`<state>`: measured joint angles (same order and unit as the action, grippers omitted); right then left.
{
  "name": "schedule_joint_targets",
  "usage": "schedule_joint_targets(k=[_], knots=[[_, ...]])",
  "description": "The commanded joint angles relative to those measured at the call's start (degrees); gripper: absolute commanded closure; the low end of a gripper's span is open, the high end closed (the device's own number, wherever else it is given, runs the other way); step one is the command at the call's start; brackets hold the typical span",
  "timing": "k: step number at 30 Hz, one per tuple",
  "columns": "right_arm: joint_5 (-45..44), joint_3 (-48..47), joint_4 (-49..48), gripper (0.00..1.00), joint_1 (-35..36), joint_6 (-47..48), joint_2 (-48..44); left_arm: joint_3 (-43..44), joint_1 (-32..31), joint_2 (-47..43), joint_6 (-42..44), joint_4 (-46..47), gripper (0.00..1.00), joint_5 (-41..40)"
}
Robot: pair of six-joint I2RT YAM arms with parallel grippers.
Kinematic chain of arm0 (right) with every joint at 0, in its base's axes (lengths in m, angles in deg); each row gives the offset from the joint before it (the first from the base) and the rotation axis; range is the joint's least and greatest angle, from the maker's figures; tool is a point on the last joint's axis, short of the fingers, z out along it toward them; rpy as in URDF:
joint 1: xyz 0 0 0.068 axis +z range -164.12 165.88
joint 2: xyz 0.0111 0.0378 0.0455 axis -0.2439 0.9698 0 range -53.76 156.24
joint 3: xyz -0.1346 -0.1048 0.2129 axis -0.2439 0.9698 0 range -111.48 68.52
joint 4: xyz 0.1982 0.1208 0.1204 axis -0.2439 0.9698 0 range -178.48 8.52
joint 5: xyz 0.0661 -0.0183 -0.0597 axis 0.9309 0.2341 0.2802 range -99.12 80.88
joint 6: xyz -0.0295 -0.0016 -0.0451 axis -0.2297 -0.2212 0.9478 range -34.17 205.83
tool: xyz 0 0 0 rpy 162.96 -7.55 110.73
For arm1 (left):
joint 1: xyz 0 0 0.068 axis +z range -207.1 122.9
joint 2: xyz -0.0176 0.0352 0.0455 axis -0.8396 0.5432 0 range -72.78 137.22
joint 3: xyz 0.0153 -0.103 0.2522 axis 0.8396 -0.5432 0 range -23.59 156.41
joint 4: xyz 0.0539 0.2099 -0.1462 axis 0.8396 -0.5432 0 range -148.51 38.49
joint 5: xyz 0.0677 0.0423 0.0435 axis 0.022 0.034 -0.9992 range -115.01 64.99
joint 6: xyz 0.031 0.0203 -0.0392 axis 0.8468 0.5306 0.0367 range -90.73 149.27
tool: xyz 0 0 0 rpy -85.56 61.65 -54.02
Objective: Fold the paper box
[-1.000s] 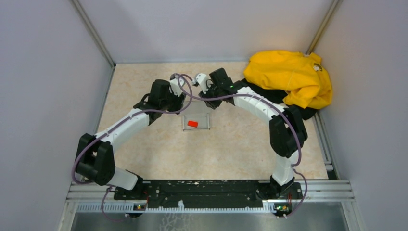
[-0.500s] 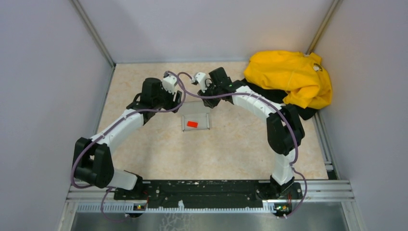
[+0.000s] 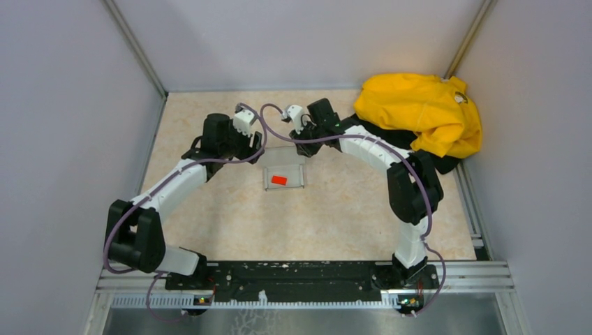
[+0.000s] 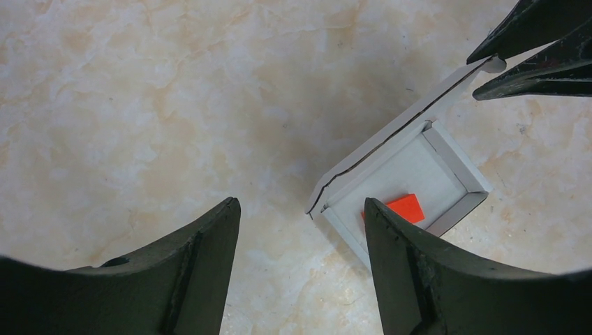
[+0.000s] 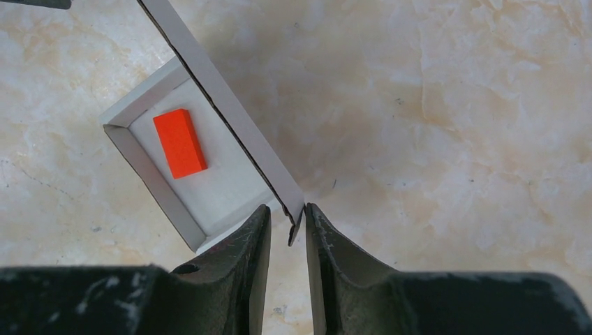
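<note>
Pale grey-white thin cardboard box point(image 5: 225, 187) sits on beige marbled table point(image 3: 335, 209); right end effector point(image 5: 287, 225) straddles its raised lid corner; left end effector point(image 4: 301, 207) hangs open, empty, just left.

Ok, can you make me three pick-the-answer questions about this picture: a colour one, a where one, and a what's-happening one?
1. What colour is the cloth? A) blue B) green C) yellow
2. Where is the red block? A) on the cloth B) inside the box C) in the right jaws
3. What are the right jaws doing? A) pinching the lid B) holding the block C) gaping, holding nothing
Answers: 1 C, it is bright yellow. 2 B, it lies on the box's floor. 3 C, they stand apart around the lid's corner.
</note>
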<state>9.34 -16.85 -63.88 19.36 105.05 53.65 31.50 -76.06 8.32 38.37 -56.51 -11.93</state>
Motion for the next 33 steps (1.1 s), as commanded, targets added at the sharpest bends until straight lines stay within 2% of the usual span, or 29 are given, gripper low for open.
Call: schedule_joint_targets(k=[1,10,26,33], knots=[[2.26,0.49,-3.44,0.75,-1.02,-1.02,-1.95,-0.33,0.59,-0.1,0.87,0.7,0.29,1.35],[1.67,-0.06,-3.46,0.77,-1.46,-1.38,-1.22,-0.08,0.77,1.73,1.02,-0.33,0.35,2.73],[0.92,0.41,-3.32,0.79,-1.55,-1.64,-0.78,-0.26,0.77,4.26,1.36,0.26,0.35,2.62],[0.53,0.7,-3.07,0.8,-1.53,-1.82,-0.59,0.19,0.87,5.4,1.55,0.0,0.42,3.08]])
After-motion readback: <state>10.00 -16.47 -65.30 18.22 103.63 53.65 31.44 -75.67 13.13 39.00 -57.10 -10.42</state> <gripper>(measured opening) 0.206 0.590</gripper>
